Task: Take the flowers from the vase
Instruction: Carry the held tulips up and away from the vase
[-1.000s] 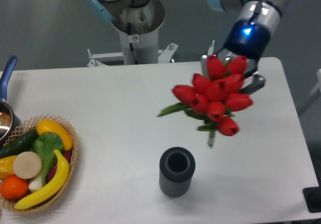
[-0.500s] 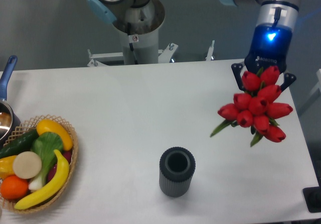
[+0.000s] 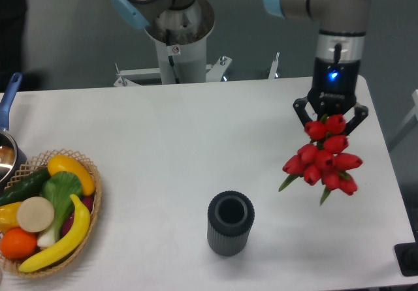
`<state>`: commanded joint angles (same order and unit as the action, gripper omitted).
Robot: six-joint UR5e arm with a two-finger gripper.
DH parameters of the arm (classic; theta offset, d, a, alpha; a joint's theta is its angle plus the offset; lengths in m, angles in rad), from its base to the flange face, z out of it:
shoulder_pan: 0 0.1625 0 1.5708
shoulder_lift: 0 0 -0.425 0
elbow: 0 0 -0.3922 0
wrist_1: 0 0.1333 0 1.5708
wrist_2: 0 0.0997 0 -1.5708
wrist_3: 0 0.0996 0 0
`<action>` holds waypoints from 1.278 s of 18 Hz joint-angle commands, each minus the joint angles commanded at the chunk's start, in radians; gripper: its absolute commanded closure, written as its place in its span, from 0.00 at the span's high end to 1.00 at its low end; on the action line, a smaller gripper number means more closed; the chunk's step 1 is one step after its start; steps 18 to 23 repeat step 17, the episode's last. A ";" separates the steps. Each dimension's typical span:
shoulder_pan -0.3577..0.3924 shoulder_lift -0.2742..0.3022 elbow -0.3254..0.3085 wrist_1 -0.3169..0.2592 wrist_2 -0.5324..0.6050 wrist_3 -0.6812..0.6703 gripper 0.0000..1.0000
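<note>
**Over the right side of the table, bunch in my pincer**

Above the right part of the table (image 3: 163,147) my gripper (image 3: 330,119) points down at a slant, and the flowers (image 3: 323,160) hang under it — a tight cluster of red tulip buds with a couple of narrow green leaves poking out low on the left and at the bottom. My two fingers splay to either side of the topmost buds and look closed against them, so I judge that I am carrying the bunch by its upper end. Exactly what lies between the pads is hidden by the buds themselves.

The vase (image 3: 230,223), dark grey and ribbed, stands upright and well apart from the bunch, nearer the front edge, with its round mouth showing nothing inside. So the lift out looks done.

On handling, I judge the bunch light and soft. The buds would likely give under pressure and could slide against each other, so a hard squeeze risks crushing them and a weak one risks a slip. It hangs a little lopsided, spreading wider than my fingers. A firmer hold would be the bundled stems — stiffer and narrower — though I cannot see where they run.

At the far left sit a fruit basket (image 3: 65,255) and a pan (image 3: 8,144), clear of all this.
</note>
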<state>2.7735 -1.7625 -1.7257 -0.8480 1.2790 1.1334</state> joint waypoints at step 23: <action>-0.132 -0.109 0.098 -0.215 0.332 0.063 0.15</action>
